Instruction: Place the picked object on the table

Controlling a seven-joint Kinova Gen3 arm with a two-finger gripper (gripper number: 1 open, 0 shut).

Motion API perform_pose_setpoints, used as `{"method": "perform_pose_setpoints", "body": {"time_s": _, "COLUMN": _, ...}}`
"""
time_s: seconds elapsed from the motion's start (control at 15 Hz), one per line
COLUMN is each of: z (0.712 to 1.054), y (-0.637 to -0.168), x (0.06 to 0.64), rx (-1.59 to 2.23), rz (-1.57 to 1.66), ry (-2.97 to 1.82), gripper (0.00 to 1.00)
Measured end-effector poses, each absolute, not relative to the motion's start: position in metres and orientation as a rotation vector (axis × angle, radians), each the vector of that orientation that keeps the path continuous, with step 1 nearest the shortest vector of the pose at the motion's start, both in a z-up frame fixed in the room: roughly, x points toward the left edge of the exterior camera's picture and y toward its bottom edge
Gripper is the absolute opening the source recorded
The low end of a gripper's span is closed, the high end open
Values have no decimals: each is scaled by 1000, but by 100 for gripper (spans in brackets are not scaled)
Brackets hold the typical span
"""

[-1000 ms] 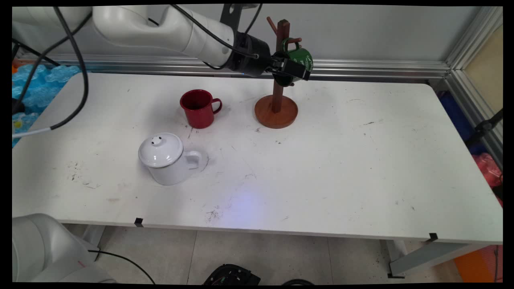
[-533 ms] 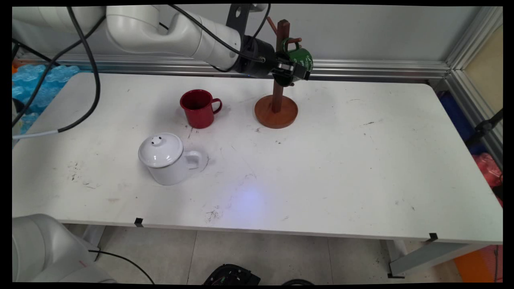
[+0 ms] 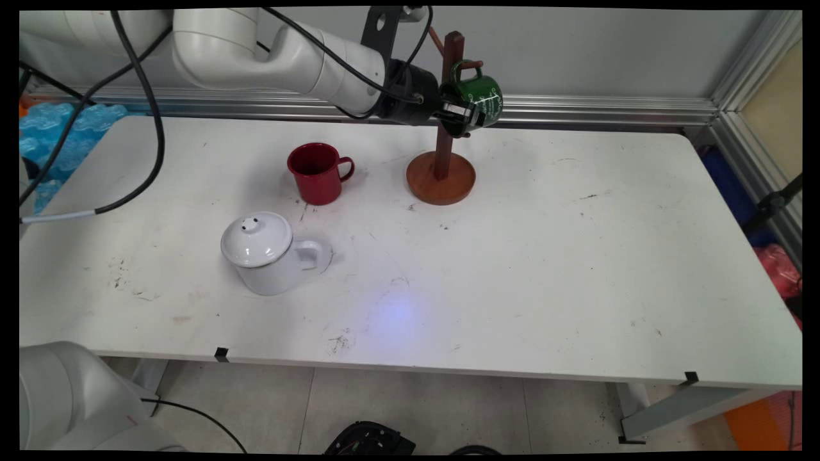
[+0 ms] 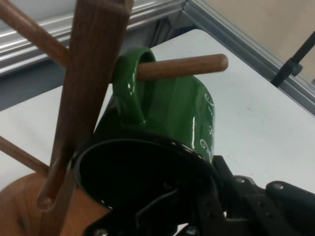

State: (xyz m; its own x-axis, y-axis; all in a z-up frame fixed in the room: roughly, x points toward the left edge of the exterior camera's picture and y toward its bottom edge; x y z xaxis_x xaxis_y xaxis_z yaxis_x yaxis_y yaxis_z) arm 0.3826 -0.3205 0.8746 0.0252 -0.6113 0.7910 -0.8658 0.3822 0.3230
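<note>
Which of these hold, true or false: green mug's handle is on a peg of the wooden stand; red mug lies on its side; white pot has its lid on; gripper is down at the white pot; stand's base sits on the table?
1. The green mug has its handle over a peg of the wooden stand. True.
2. The red mug lies on its side. False: it stands upright.
3. The white pot has its lid on. True.
4. The gripper is at the white pot. False: it is up at the green mug's rim.
5. The stand's base sits on the table. True.
</note>
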Motion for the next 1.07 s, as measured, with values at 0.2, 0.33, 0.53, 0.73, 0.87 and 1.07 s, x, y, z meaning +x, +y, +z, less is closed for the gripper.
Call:
{"method": "perform_pose_setpoints", "body": {"time_s": 0.2, "z": 876, "y": -319, "x": 383, "rx": 1318, "rz": 333, "ry": -1678, "gripper": 0}}
{"method": "perform_pose_setpoints", "body": {"time_s": 0.33, "z": 878, "y": -318, "x": 381, "rx": 1313, "rz": 330, "ry": -1677, "gripper": 0}}
{"method": "perform_pose_setpoints", "body": {"time_s": 0.53, "z": 881, "y": -316, "x": 379, "rx": 1303, "rz": 323, "ry": -1676, "gripper": 0}}
{"method": "perform_pose_setpoints", "body": {"time_s": 0.73, "z": 886, "y": -313, "x": 376, "rx": 1295, "rz": 313, "ry": -1674, "gripper": 0}}
{"method": "perform_pose_setpoints", "body": {"time_s": 0.87, "z": 889, "y": -311, "x": 373, "rx": 1290, "rz": 304, "ry": -1674, "gripper": 0}}
{"method": "perform_pose_setpoints", "body": {"time_s": 1.07, "z": 894, "y": -305, "x": 369, "rx": 1284, "rz": 288, "ry": -1674, "gripper": 0}}
